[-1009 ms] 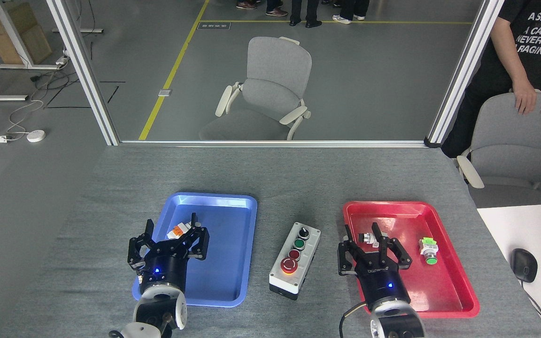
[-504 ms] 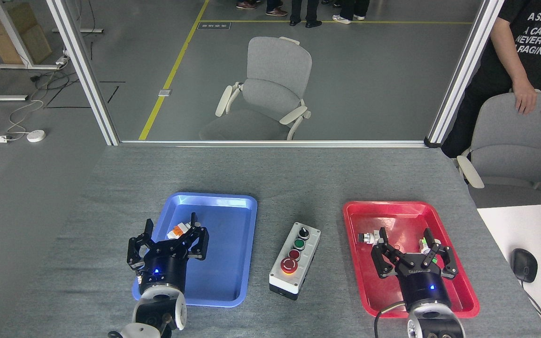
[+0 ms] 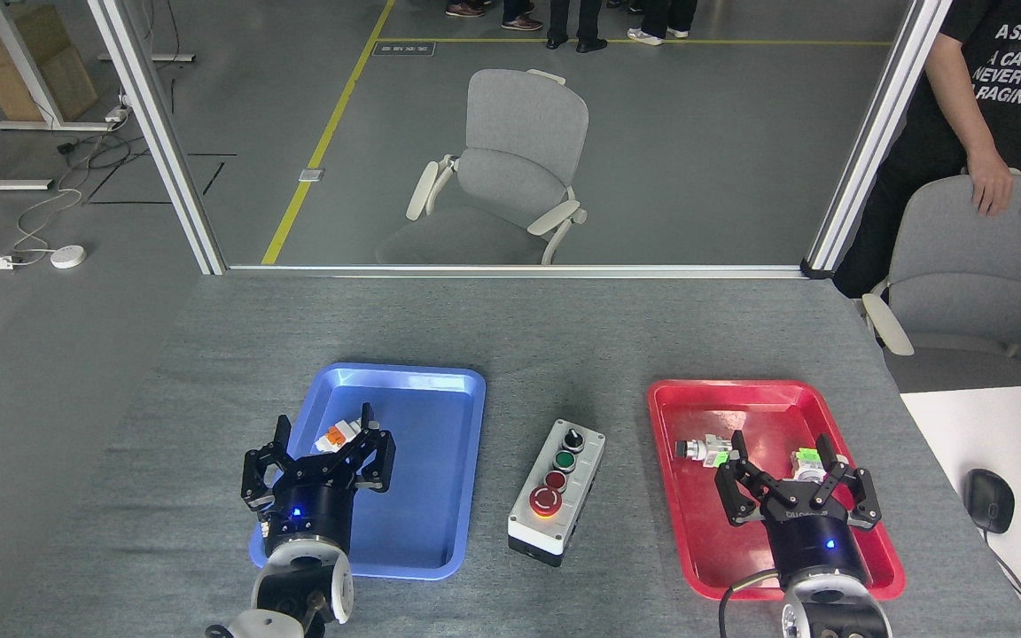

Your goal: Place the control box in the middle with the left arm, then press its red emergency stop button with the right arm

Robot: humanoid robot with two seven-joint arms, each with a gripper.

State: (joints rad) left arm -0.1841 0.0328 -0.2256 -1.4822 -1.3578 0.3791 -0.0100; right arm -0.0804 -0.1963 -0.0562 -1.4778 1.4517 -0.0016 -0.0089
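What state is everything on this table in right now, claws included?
Control box: upright on the bare table between the trays, untouched.
Big red button: glowing; cannot tell if pressed.
Left claw: open, empty, over the blue tray.
Right claw: open, empty, over the red tray.
White-orange part: lying in the blue tray.

Both arms rise from the bottom edge, wrists upward, a blue light lit on each black wrist housing. The left gripper (image 3: 320,447) has its fingers spread wide, holding nothing. The right gripper (image 3: 798,474) is likewise splayed open and seems empty, though the angle leaves that slightly uncertain.
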